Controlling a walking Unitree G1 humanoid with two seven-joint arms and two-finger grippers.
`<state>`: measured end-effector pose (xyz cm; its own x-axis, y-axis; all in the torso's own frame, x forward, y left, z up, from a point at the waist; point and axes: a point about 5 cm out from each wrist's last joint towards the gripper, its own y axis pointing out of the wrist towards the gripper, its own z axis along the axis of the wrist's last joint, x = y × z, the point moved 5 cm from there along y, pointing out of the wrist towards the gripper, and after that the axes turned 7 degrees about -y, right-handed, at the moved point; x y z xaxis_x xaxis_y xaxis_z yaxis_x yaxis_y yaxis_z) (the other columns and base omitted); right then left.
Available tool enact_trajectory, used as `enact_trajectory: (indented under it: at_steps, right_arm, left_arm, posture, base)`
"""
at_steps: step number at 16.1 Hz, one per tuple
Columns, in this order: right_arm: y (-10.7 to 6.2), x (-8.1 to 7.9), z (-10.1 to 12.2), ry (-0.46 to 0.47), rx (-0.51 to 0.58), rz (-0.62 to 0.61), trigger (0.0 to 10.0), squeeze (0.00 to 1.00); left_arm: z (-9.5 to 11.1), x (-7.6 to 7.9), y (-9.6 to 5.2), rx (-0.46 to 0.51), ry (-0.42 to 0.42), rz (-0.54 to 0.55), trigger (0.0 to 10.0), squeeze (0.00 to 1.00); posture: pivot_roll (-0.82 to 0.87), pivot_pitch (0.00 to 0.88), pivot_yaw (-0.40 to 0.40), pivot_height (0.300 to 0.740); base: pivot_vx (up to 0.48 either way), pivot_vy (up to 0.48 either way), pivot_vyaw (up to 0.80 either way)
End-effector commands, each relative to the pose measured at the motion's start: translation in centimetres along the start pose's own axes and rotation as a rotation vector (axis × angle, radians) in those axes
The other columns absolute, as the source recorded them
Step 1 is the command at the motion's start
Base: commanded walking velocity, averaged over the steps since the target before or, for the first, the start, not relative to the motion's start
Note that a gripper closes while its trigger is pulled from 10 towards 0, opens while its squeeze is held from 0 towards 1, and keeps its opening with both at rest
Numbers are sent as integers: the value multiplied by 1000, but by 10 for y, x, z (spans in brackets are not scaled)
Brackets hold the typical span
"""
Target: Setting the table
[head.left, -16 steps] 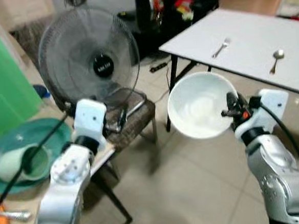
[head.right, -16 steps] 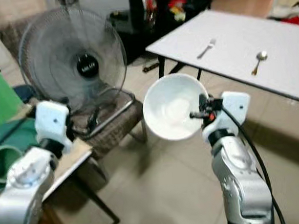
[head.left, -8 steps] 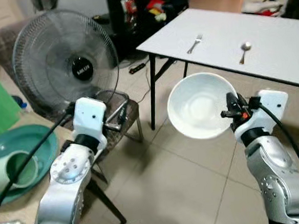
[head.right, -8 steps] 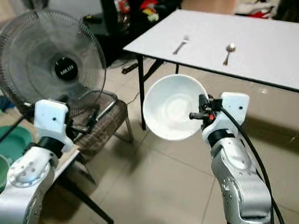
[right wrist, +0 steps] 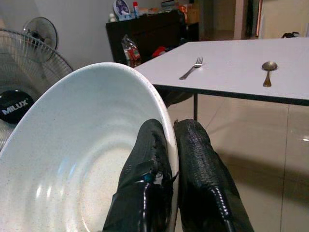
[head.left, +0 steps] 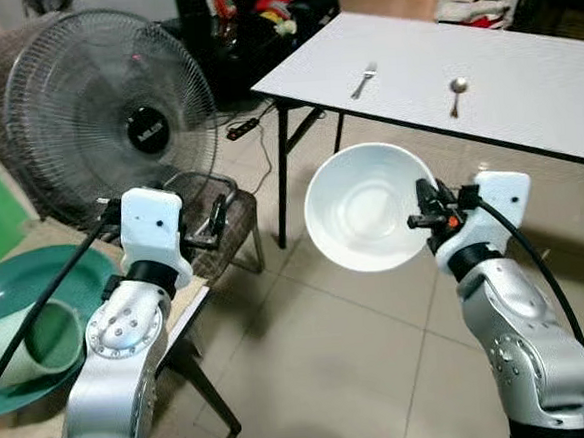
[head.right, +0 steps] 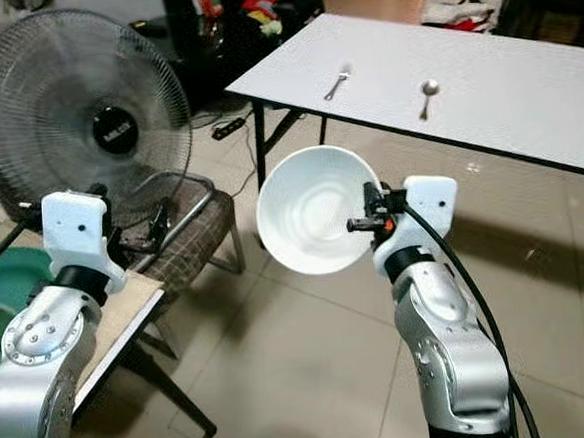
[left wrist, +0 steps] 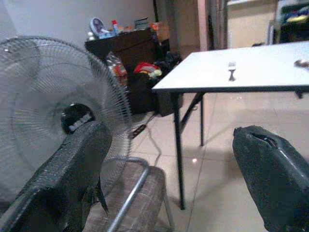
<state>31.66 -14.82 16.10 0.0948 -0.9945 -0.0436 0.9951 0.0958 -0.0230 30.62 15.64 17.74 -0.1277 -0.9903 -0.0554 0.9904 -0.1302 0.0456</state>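
White bowl point(head.left: 364, 220) is held in air over the tiled floor point(head.left: 333, 376), tilted w/ its inside toward the camera, near the white desk point(head.left: 522, 73) but not on it. Right gripper point(right wrist: 169, 159) has jaws closed on the bowl rim, one finger inside, one outside. On the desk lie a fork point(head.left: 363, 78) & a spoon point(head.left: 458, 92), apart. Left gripper point(head.left: 215, 219) is in front of the fan point(head.left: 105, 122), jaws wide open, holding nothing. Green plate point(head.left: 17, 298) at far left.

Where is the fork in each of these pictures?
Left eye view: fork on the white table, left of the spoon.
Right eye view: same place.
Left wrist view: small, far on the tabletop.
Right wrist view: beyond the bowl.
Shared landmark: the white table.
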Motion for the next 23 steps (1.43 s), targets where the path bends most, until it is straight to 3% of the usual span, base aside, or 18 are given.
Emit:
enact_trajectory:
  at_steps: [1,5,16,23]
  right_arm:
    - [3,-1,12,-2,50,5,10000,0]
    - [9,1,15,-27,63,1,10000,0]
    - [12,0,18,-49,81,23,10000,0]
    - [14,-2,23,-7,108,32,10000,0]
  left_arm:
    - [2,-4,2,10,-3,17,10000,0]
    - [3,-3,3,16,-3,18,10000,0]
    - [2,-5,7,22,-14,21,10000,0]
    - [0,-2,6,13,-23,1,10000,0]
  posture:
    - [68,0,13,740]
    - [70,0,10,740]
    - [62,0,13,740]
    - [68,0,8,740]
  base:
    - [356,0,-475]
    - [364,0,-800]
    - [369,0,0]
    - [392,0,0]
